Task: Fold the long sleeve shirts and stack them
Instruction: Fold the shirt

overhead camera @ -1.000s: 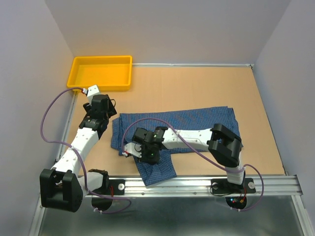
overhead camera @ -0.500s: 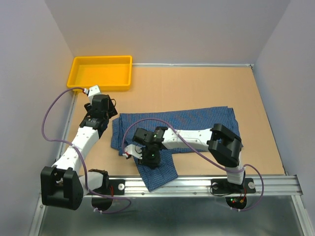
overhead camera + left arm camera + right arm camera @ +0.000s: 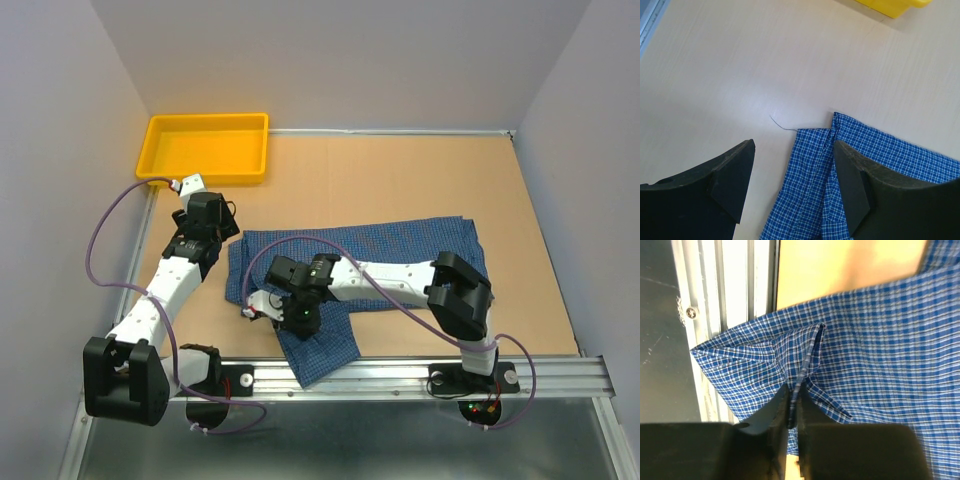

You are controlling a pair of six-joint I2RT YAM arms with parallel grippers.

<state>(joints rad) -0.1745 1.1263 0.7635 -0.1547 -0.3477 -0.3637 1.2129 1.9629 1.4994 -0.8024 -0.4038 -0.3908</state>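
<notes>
The long sleeve shirt (image 3: 400,245) is a blue small-check cloth lying across the middle of the table, with one part reaching down to the near rail. My right gripper (image 3: 300,322) sits on that lower left part. In the right wrist view its jaws (image 3: 794,402) are shut on a raised fold of the shirt (image 3: 880,340). My left gripper (image 3: 222,232) hovers at the shirt's upper left corner. In the left wrist view it (image 3: 792,167) stands open, with the shirt's corner (image 3: 812,155) lying flat between the fingers, untouched.
A yellow bin (image 3: 205,145) stands at the back left of the table, and its corner (image 3: 895,5) shows in the left wrist view. The aluminium rail (image 3: 400,375) runs along the near edge, under the shirt's hanging part. Grey walls enclose three sides.
My right gripper has barely moved over the shirt's lower part and its jaws have closed on a fold of cloth. The left arm has not moved.
</notes>
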